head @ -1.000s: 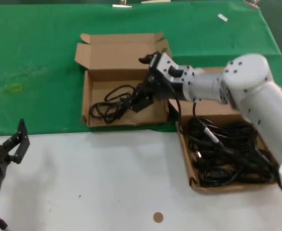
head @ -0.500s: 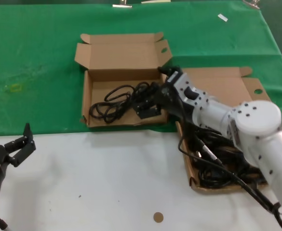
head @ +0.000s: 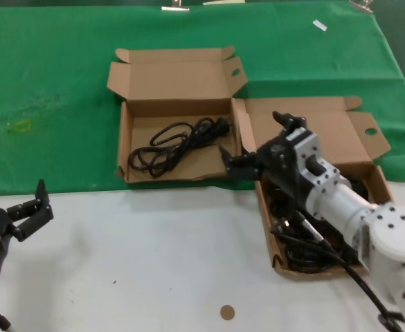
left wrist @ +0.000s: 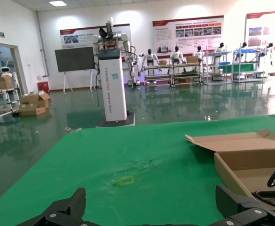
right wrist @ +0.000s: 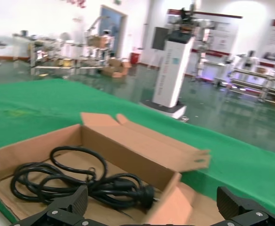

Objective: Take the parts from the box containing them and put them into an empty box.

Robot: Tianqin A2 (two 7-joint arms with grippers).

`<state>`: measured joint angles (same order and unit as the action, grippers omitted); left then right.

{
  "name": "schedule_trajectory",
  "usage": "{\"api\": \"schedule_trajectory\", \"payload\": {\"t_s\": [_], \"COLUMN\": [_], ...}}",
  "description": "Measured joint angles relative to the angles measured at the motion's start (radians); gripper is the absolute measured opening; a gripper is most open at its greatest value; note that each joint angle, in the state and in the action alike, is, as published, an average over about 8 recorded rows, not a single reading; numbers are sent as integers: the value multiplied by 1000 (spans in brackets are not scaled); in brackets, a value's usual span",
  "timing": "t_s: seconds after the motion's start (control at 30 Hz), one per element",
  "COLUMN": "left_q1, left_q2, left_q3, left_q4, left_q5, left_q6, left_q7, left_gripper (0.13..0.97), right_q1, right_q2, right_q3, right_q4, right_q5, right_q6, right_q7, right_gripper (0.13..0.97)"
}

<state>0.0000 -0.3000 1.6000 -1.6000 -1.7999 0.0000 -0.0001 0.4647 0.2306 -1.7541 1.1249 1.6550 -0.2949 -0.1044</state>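
Cord bundle [head: 176, 143] lies alone in the left box [head: 126, 149], long axis running diagonal: loops toward the box's near-left corner, plug [head: 221, 124] toward the far-right corner by the lid hinge. Floor of that box is bare cardboard along the near wall and right side. Lid stands open at the back w/ two ear flaps, one w/ a round hole.

Right box [head: 278, 259] sits just beside it, touching or nearly so at the shared corner; it holds a tangled pile of more cords [head: 313, 242], directions not readable. Its lid also lies open at the back.

Right gripper [head: 238, 164] hangs over the gap between the two boxes, near the left box's right wall, fingers spread wide, holding nothing. Left gripper [head: 32, 207] is parked well apart over the white table [head: 154, 263] at the near-left, fingers also apart, empty. Green cloth [head: 50, 83] spreads behind both boxes.
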Motion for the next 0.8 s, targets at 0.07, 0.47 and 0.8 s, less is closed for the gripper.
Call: {"api": "schedule_trajectory", "payload": {"t_s": [0.07, 0.47, 0.8], "left_q1": [0, 0, 0], "left_q2": [0, 0, 0], "left_q3": [0, 0, 0], "left_q4": [0, 0, 0], "left_q5": [0, 0, 0], "left_q6": [0, 0, 0], "left_q7": [0, 0, 0], "left_gripper": [945, 966, 966], "right_q1": [-41, -288, -411], "right_q2": [6, 43, 61], "right_q3": [14, 95, 136], "right_q4": [42, 294, 420], "right_q5": [13, 90, 128], "right_q6": [26, 182, 261], "right_q7": [9, 65, 92], "right_gripper": [966, 966, 966]}}
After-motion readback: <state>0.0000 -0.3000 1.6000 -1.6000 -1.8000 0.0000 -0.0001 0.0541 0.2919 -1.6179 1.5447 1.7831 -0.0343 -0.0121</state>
